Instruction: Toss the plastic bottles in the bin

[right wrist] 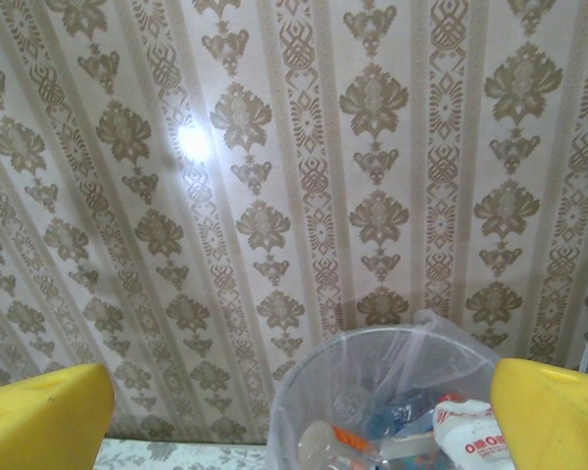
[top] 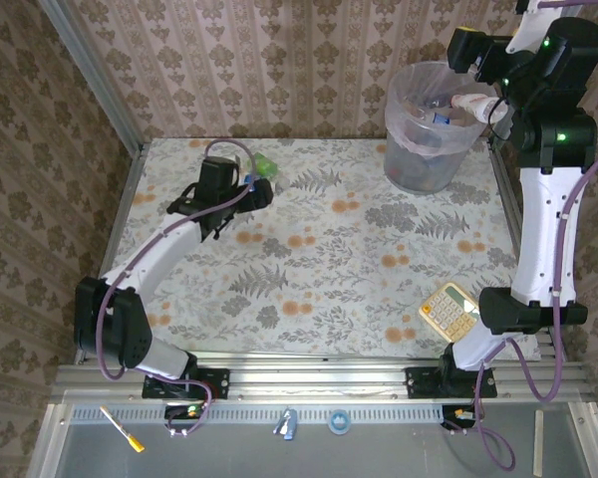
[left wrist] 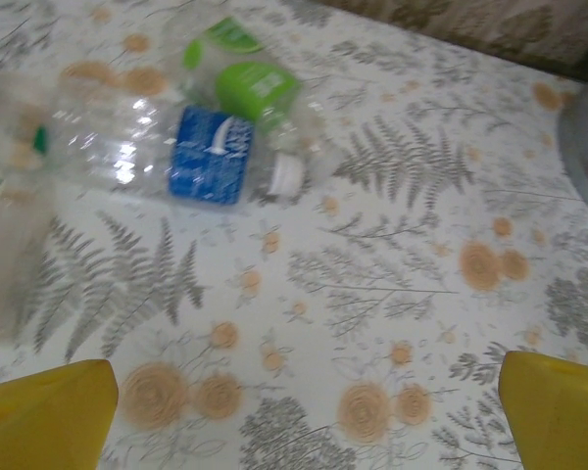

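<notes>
Yellow fingertips (left wrist: 44, 406) of the left end effector (left wrist: 306, 416) sit at the bottom corners of the left wrist view, spread wide with nothing between them. Beyond them, on the floral table (left wrist: 392, 294), a crushed clear bottle (left wrist: 211, 155) with a blue label and a whitish cap lies on its side. A green-labelled bottle (left wrist: 255, 88) touches its far side. A third bottle (left wrist: 15, 196), clear and blurred, lies just left of the pair; its label cannot be made out. From the top camera, the left end effector (top: 247, 191) hangs low over the far-left part of the table, with the green-labelled bottle (top: 266, 166) just beyond it.

The right end effector (right wrist: 302, 416) also has its yellow fingers parted wide and holds nothing. It is raised near the rim of the bin (right wrist: 294, 401) and faces the patterned wallpaper (right wrist: 274, 147). The bin is lined with a thin clear bag and holds several bottles, among them a white bottle (right wrist: 465, 431) with red lettering and a clear one with an orange label (right wrist: 333, 441). In the top view the bin (top: 424, 164) stands at the far-right corner of the table. A beige calculator (top: 450, 311) lies by the right arm's base, well apart from the bin.
</notes>
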Action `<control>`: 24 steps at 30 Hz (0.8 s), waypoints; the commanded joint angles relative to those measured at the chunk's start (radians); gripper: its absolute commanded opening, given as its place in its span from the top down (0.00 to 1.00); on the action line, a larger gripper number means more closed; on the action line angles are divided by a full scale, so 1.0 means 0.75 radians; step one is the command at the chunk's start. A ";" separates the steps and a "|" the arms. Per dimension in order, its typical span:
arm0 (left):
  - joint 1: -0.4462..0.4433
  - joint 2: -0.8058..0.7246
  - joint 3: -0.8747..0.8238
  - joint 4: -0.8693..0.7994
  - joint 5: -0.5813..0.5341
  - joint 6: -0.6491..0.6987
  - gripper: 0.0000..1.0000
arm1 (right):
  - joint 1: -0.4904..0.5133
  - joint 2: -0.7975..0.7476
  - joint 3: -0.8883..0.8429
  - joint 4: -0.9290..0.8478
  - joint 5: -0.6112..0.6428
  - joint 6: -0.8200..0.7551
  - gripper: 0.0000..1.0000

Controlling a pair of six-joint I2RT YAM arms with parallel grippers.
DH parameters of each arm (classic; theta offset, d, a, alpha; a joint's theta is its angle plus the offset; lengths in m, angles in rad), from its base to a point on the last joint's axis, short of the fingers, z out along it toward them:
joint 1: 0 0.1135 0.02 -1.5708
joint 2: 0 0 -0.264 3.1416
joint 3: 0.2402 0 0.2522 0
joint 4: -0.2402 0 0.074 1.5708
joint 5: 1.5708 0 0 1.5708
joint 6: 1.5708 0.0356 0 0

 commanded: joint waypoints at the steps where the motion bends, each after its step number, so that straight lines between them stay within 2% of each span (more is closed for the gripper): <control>1: 0.021 -0.035 -0.012 -0.102 -0.028 -0.102 0.00 | 0.000 -0.046 0.001 -0.042 -0.048 0.003 0.00; 8: 0.118 0.000 0.035 -0.347 -0.085 -0.189 0.00 | 0.001 -0.058 0.008 -0.086 -0.118 0.023 0.00; 15: 0.175 0.135 0.175 -0.542 -0.129 -0.101 0.00 | 0.000 -0.055 0.007 -0.115 -0.182 0.047 0.00; 21: 0.241 0.268 0.313 -0.677 -0.203 0.049 0.00 | 0.003 -0.063 0.006 -0.130 -0.208 0.050 0.00; 24: 0.284 0.324 0.346 -0.686 -0.188 0.128 0.01 | 0.004 -0.066 0.003 -0.141 -0.224 0.053 0.00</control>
